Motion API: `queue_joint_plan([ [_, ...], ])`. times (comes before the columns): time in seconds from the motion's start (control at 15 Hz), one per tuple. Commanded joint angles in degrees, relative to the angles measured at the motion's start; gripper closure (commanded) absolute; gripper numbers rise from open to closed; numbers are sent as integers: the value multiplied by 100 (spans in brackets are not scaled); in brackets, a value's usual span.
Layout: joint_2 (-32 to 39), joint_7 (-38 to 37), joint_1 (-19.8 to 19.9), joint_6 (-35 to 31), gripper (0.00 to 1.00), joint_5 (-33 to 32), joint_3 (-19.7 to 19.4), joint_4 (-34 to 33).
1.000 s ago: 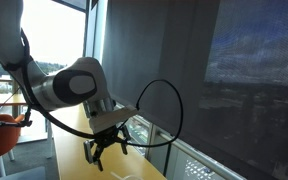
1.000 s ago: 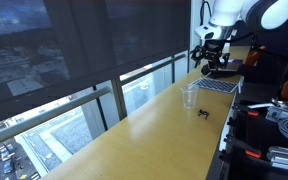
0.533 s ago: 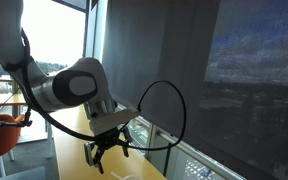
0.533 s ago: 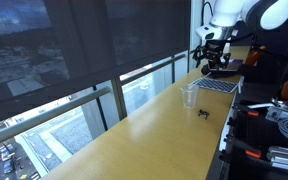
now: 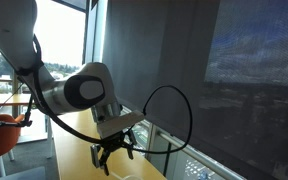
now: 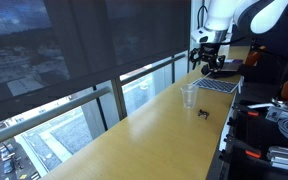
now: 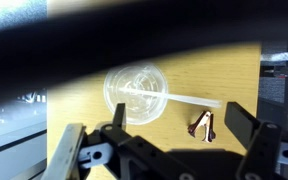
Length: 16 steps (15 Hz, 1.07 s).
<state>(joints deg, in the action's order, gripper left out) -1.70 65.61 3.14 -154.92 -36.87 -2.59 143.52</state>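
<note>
Wooden counter (image 7: 224, 75) is overhung by the spread-open gripper (image 7: 162, 150), poised above the clear plastic cup (image 7: 137, 95); approach is judged in hand, centred lowering needed.

Clear plastic cup (image 7: 136, 95) upright on wooden counter (image 7: 219, 70), small dark clip (image 7: 202, 126) just beside it

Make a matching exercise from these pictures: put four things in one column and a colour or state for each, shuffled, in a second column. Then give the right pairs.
Things:
1. cup
2. clip
3. fingers
4. table

Colour or state:
A. yellowish wood
B. spread apart, holding nothing
C. clear and see-through
D. small and dark, lying beside the cup

Pairs: 1-C, 2-D, 3-B, 4-A
</note>
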Motion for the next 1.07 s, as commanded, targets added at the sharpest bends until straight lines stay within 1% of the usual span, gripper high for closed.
queue_joint_plan([
  [0.0,224,-218,-19,35,0,-231,5,-255],
  [0.6,266,-213,-3,83,0,-194,-28,-523],
  [1.0,107,-331,-77,23,0,-285,38,-174],
])
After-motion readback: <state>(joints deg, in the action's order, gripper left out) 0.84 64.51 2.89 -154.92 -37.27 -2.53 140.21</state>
